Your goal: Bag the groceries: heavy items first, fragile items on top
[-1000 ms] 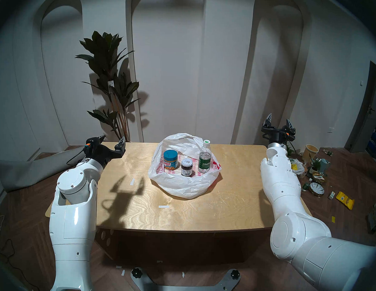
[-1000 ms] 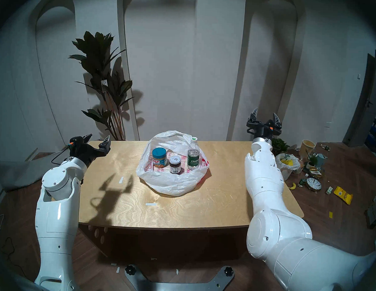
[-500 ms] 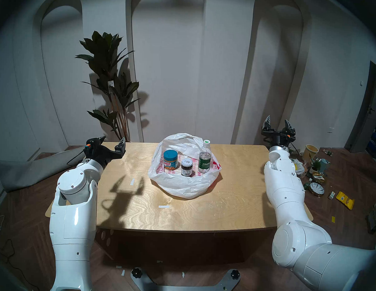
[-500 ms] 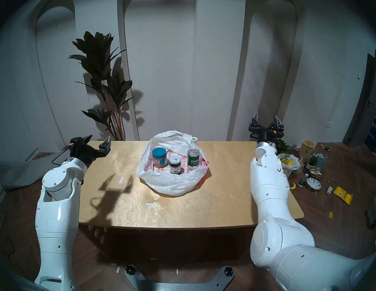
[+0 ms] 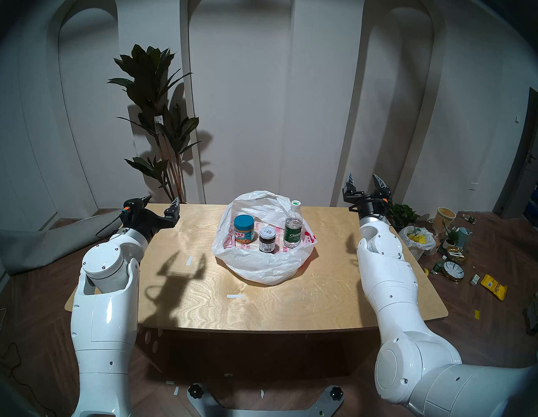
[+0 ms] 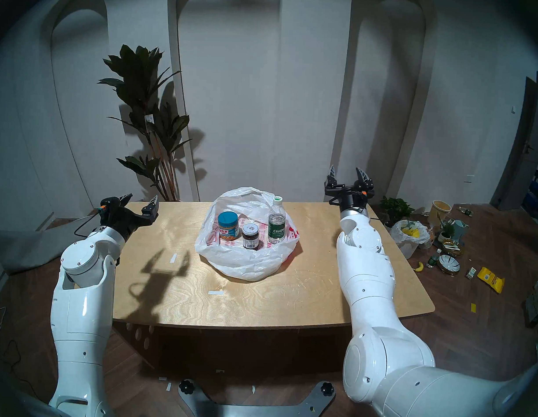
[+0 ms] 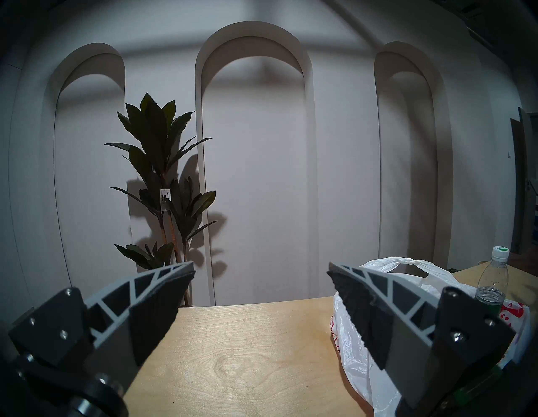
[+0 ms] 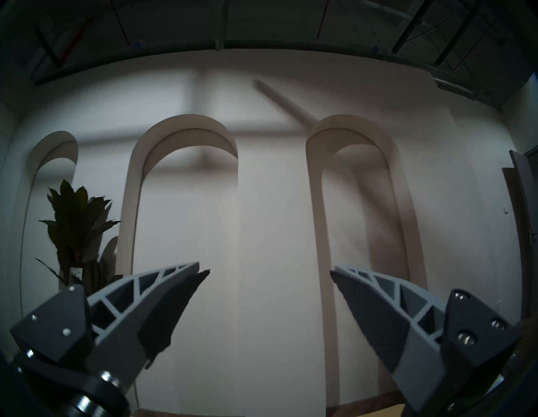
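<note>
Change, right arm: swung inward from beyond the table's right edge to above its far right corner; claw lower against the wall than a second ago.
Change, left arm: none seen; same place, same shadow on the table (image 5: 258,310).
Change, goods: none; bag and contents lie as before.
Count, arms: two.
Count, bag: one (image 5: 259,267), white with red print, mouth spread wide, on the table's far middle.
Count, bottle: one (image 5: 293,227), upright, inside the bag at its right.
Count, jars: two, both upright inside the bag: blue-lidded jar (image 5: 244,230) at left, dark jar (image 5: 267,240) between it and the bottle, nearer the front.
Count, tape strips on table: two.
Count, tall plant: one (image 5: 156,120), behind the far left corner.
Left gripper (image 5: 161,201): level, aimed at the far wall over the table's far left corner; jaws wide, nothing between them; well apart from the bag.
Right gripper (image 5: 365,179): tilted upward toward the wall, forearm rising from the table's right side; jaws wide, nothing held; clear of the bottle and bag.
Floor at right: small bag showing yellow (image 5: 419,237), dishes, yellow packet (image 5: 493,286).
</note>
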